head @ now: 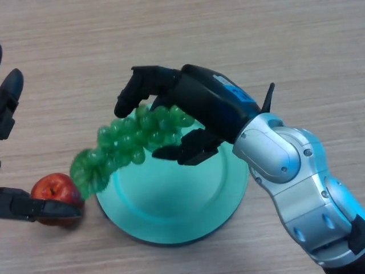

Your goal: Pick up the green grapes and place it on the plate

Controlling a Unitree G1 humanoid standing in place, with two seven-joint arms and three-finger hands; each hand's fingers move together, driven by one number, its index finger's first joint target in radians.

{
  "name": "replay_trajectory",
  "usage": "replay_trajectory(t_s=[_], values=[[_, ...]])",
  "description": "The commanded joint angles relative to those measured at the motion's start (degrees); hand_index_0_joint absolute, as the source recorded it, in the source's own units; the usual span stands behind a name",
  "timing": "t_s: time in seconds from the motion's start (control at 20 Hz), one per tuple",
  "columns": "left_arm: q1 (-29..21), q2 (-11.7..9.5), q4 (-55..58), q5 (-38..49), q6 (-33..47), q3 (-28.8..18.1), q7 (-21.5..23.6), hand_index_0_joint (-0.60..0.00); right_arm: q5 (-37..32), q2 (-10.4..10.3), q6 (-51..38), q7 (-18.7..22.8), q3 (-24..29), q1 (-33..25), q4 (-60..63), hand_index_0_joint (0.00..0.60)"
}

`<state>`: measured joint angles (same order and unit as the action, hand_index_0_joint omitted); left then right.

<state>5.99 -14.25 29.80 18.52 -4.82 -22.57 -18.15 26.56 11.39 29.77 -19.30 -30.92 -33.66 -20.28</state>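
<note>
A bunch of green grapes hangs in the grip of my right hand, whose fingers and thumb curl round its upper end. The bunch droops to the lower left, over the left rim of a teal plate. Its lower tip hangs close to a red apple. I cannot tell whether the grapes touch the plate. My left hand shows at the left edge, a finger held above the apple and another part higher up at the edge.
The red apple sits on the wooden table just left of the plate, below my left hand's finger. My right forearm crosses the plate's right side.
</note>
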Motion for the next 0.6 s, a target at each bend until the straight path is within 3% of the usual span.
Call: replay_trajectory(t_s=[0.05,0.3,0.45,0.6], values=[[-0.59,-1.78,2.10,1.68,8.88,-4.16,-0.68,0.000,0.55,-0.51,-4.52,2.52,2.54,-3.98,-3.23,0.009],[0.02,-0.99,2.90,0.79,9.66,-3.43,-0.46,0.000,0.68,-0.51,-4.75,2.85,4.17,-2.89,-3.86,0.000],[0.40,-0.82,3.32,0.94,9.95,-3.43,-0.68,0.000,-1.13,-0.51,-2.28,0.05,9.64,0.91,-9.46,0.000],[0.84,-0.57,3.87,0.58,9.72,-3.37,-0.65,0.000,-10.73,-0.51,6.22,-0.12,16.75,5.63,-18.72,0.000]])
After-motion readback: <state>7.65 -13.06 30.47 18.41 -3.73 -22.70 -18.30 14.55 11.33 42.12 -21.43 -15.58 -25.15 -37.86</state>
